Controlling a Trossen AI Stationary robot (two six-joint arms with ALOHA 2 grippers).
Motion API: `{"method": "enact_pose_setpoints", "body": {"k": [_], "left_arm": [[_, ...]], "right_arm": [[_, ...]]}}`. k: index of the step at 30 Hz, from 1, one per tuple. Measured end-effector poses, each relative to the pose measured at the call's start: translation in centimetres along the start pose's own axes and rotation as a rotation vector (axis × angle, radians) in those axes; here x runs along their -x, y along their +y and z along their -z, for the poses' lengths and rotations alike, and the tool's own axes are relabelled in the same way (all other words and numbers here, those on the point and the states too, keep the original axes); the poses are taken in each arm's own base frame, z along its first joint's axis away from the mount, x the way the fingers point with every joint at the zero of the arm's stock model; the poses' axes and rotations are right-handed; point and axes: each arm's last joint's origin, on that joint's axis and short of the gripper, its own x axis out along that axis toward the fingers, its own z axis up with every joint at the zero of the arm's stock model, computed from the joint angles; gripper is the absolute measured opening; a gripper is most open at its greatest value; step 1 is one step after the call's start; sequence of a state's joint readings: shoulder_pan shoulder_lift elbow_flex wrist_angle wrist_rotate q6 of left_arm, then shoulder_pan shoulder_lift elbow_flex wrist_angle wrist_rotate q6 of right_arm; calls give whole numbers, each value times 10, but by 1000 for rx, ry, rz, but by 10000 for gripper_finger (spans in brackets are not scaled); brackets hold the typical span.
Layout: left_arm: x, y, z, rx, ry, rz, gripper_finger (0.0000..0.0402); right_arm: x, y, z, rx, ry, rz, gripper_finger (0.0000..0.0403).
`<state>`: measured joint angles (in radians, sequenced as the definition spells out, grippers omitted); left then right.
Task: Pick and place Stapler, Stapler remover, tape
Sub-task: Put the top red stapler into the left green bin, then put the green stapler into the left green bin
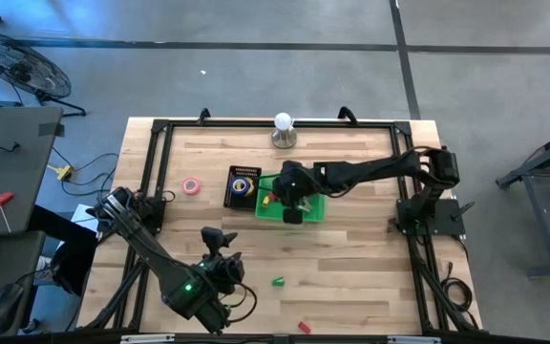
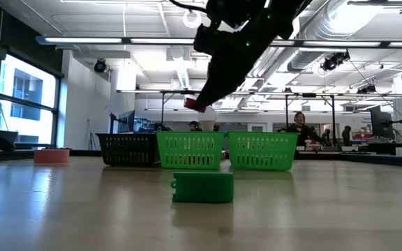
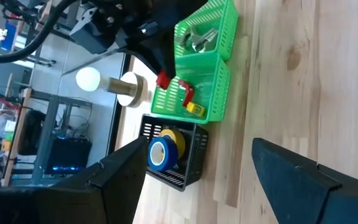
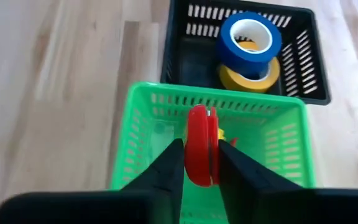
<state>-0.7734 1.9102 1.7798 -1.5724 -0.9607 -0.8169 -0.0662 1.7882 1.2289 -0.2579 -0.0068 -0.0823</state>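
Note:
My right gripper (image 4: 202,165) is shut on a red stapler remover (image 4: 199,144) above the left of two green baskets (image 4: 151,102), also seen in the high view (image 1: 306,208). A blue tape roll (image 4: 250,36) leans on a yellow one (image 4: 244,78) inside the black basket (image 4: 303,68). A pink tape roll (image 1: 191,185) lies flat on the table left of the black basket. My left gripper (image 1: 220,239) hovers open over the table's near left part, holding nothing; its fingers (image 3: 297,180) frame the baskets. My right gripper pinches the red stapler remover by its two flat sides (image 4: 191,155) between its two fingers. The fingers slant down from the table's right side. The remover (image 2: 192,104) is lifted clear, above the green basket's rim.
A small green thing (image 1: 278,281) lies on the near middle of the table, and a small red thing (image 1: 304,327) at the near edge. A lamp (image 1: 284,129) stands at the far edge. The second green basket (image 3: 207,31) holds metal items. A black frame (image 1: 151,172) rings the table.

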Motion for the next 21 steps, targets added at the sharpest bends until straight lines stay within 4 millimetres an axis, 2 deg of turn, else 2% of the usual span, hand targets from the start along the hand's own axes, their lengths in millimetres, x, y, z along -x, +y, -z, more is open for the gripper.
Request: {"method": "enact_pose_setpoints", "body": {"k": [5,10,15,21], "left_arm": [[0,0,0,1,-5,-4,279],[0,0,0,7,-8,-6,279],[0,0,0,26,-1,-1,279],[0,0,0,30,3,3,279]], "right_arm": [[0,3,-1,-64,-9,-4,158],[0,7,-1,-67,-6,66,213],[0,15,-2,-50,-7,86,241],[10,25,0,-83,33,70,243]]}}
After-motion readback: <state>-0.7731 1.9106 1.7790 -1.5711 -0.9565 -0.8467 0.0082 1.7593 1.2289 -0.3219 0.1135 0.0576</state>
